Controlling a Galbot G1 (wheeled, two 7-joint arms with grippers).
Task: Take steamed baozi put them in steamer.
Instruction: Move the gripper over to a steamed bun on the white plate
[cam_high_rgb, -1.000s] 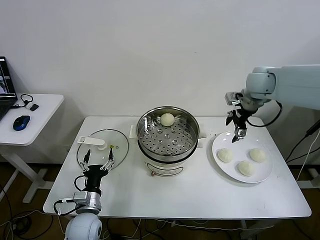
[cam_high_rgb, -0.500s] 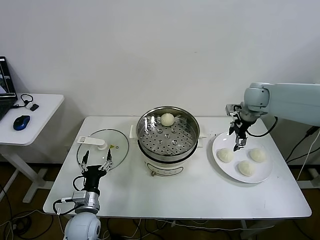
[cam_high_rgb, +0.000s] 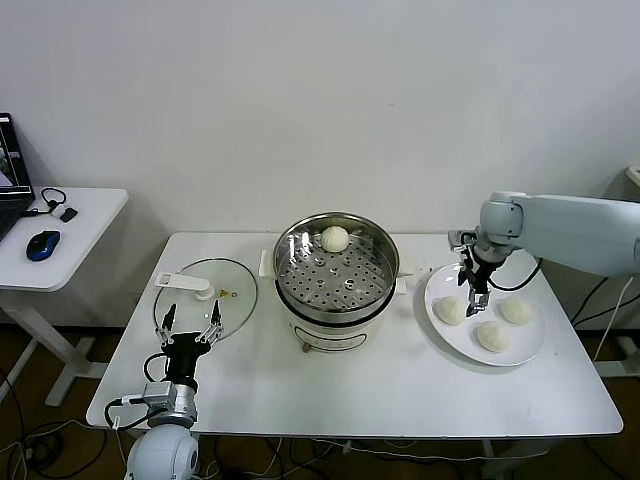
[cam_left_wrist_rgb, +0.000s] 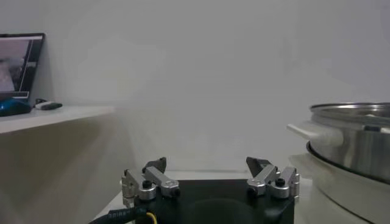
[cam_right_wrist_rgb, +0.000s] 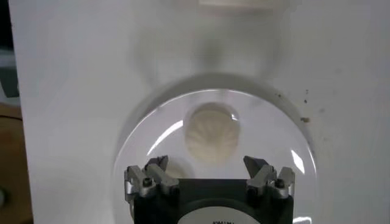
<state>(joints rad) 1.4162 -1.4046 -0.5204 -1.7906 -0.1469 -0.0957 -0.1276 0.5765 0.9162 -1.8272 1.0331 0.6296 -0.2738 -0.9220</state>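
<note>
Desk: white table (cam_high_rgb: 350, 385) by plain white wall, side desk w/ mouse (cam_high_rgb: 43, 245) off the left edge.
Change: right gripper (cam_high_rgb: 474, 297) is dropping from above the plate's back rim toward the nearest bun (cam_high_rgb: 449, 311), jaws spread, nothing held.
Meaning: prob. lining up pick no. 2.
Buns: three sitting on plate (cam_high_rgb: 530, 345) nr right edge; one bun already in steamer (cam_high_rgb: 336, 268), desk centre.
Left gripper (cam_high_rgb: 190, 323): idling open at front-left corner, beside glass lid (cam_high_rgb: 200, 297).
</note>
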